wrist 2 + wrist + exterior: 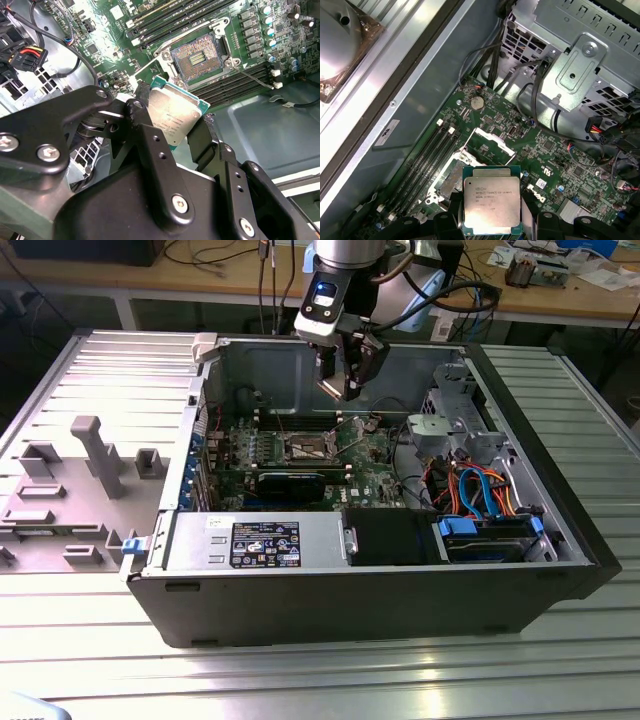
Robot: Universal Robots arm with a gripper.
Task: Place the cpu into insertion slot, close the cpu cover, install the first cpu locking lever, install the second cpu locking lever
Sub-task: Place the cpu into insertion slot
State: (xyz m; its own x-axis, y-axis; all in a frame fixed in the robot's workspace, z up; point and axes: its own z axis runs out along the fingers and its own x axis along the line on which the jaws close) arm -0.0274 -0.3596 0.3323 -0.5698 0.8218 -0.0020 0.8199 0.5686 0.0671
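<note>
One ribbed metal table (300, 680) carries an open computer case (360, 590), which lies on its side with its inside facing up. On the exterior view's left, a grey tray (70, 490) of moulded fixtures rests on the table beside the case. Inside the case, the green circuit board (370, 455) lies flat against the floor, with a silvery drive cage (580, 65) and bundled cables next to it.

The arm reaches down into the case from above, and its gripper (345, 375) hangs over the board, well clear of it. In both wrist views the black fingers (142, 112) are clamped on two opposite edges of the cpu (175, 112), whose silver-grey metal top faces the cameras.

The insertion slot (197, 57) sits bare on the board, its field of gold contacts showing inside the silvery rim. In the first wrist view the cpu cover (492, 138) stands tilted up at one side of the slot, not lying over it. The cpu (491, 200) is near the slot but apart from it, held in the air above the board. A coin cell (477, 102) sits on the board beyond the cover.
</note>
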